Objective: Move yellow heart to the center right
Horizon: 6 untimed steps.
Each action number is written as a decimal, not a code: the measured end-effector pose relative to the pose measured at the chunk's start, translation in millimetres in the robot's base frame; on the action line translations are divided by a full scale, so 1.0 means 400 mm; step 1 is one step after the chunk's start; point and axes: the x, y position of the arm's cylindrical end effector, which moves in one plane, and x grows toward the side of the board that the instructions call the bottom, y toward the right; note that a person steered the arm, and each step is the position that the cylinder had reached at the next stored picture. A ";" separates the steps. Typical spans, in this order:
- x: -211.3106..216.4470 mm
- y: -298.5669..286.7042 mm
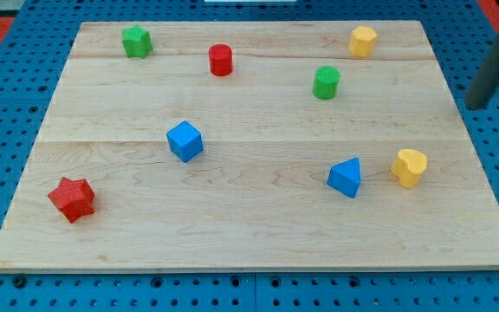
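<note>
Spreading across nearly the whole view, the wooden tabletop (258, 225) carried eight small blocks and no containers of any kind. The arm had no gripper to be open or closed, only a dark rod; my tip (474, 106) stood at the right edge, well apart from every block and above the yellow heart in the view.

The yellow heart (409, 167) lay near the right edge, a little below its middle, with the blue triangular block (346, 177) just beside it toward the left. It looked light, stiff and likely to slide easily on smooth wood, though its lobed outline could make it spin; I judged a push square against its lower flank would suit best.

Elsewhere sat the red star (72, 198) near the bottom left corner, the blue cube (184, 140), the green star (136, 41), the yellow hexagonal block (363, 41), the green cylinder (326, 82) and the red cylinder (221, 60).
</note>
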 end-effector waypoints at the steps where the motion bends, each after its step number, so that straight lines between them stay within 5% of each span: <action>1: 0.130 0.006; 3: 0.303 -0.160; 5: 0.271 -0.455; 6: 0.203 -0.458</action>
